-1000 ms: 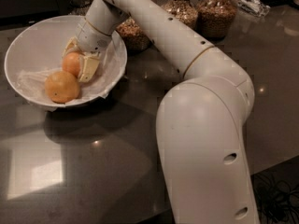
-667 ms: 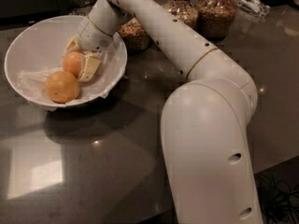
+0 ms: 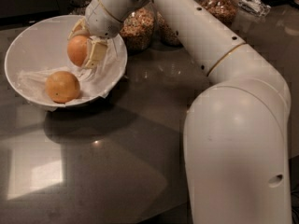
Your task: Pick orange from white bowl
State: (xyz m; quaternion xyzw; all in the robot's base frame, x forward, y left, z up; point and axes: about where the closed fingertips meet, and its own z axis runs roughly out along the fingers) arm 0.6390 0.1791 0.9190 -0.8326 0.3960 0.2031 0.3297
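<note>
White bowl [image 3: 28, 36] stands at far left on the dark grey tabletop [image 3: 117, 171], wide and round, sloping sides. A bright patch of reflected light [image 3: 35, 176] lies on the tabletop in front of the bowl, towards the left.

Inside the bowl, low and left of centre: paler fruit [image 3: 62, 86], yellow-orange, resting on the crinkled white liner [image 3: 100, 73]. The liner covers the bowl's bottom and runs up its right wall.

Up and right of the paler fruit, inside the bowl's outline slightly right of its middle: the orange [image 3: 76, 50], a deeper reddish tone. It is apart from the paler fruit, not touching it. Whether it clears the liner cannot be told.

Gripper [image 3: 86, 43] is over the right half of the bowl, reaching in from the far right rim. Fingers closed around the orange: one cream pad [image 3: 96, 54] presses its right side, the other shows at its top left.

Just right of the bowl, behind its far rim: glass jars [image 3: 138, 27] of grain, close to the bowl. One more jar [image 3: 219, 6] stands well to the right.

The white arm [image 3: 233, 125] runs from the gripper down to the right, well clear of the bowl, its big lower segment filling the right foreground.
</note>
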